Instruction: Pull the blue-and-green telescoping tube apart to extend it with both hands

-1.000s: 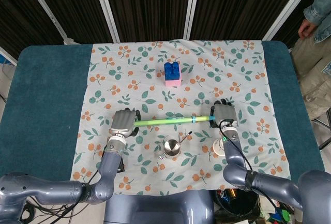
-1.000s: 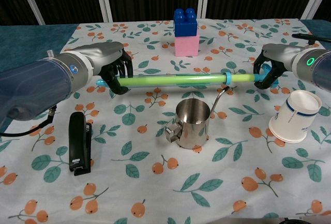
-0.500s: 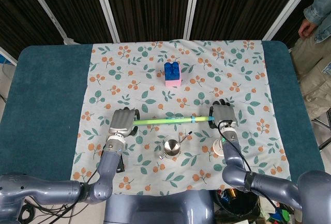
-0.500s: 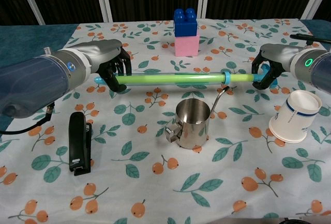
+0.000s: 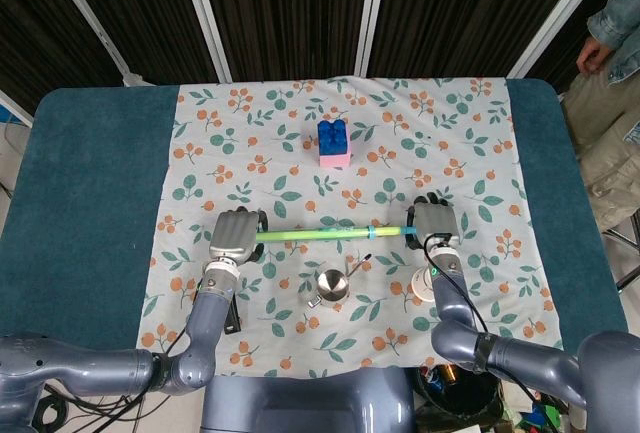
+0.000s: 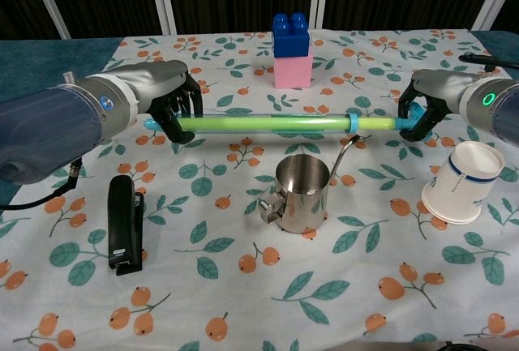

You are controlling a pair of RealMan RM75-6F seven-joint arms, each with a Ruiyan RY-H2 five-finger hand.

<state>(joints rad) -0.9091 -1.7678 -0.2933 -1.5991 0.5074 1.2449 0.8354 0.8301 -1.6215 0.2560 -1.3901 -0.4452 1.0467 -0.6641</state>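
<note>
The telescoping tube (image 5: pixel 320 235) (image 6: pixel 268 124) hangs level above the floral cloth, a long green shaft with a blue ring (image 6: pixel 354 121) near its right end and blue tips at both ends. My left hand (image 5: pixel 233 236) (image 6: pixel 166 100) grips its left end with fingers curled round it. My right hand (image 5: pixel 433 221) (image 6: pixel 428 104) grips the right end, where a blue tip (image 6: pixel 413 116) shows between the fingers.
A steel cup (image 6: pixel 302 193) with a thin curved spout stands just below the tube. A white paper cup (image 6: pixel 465 181) lies under the right hand. A black stapler (image 6: pixel 125 223) lies at front left. A blue-on-pink block stack (image 6: pixel 292 49) stands behind the tube.
The left hand has slid a little further left along with its end, and the visible green shaft looks slightly longer. The right hand has stayed almost in place.
</note>
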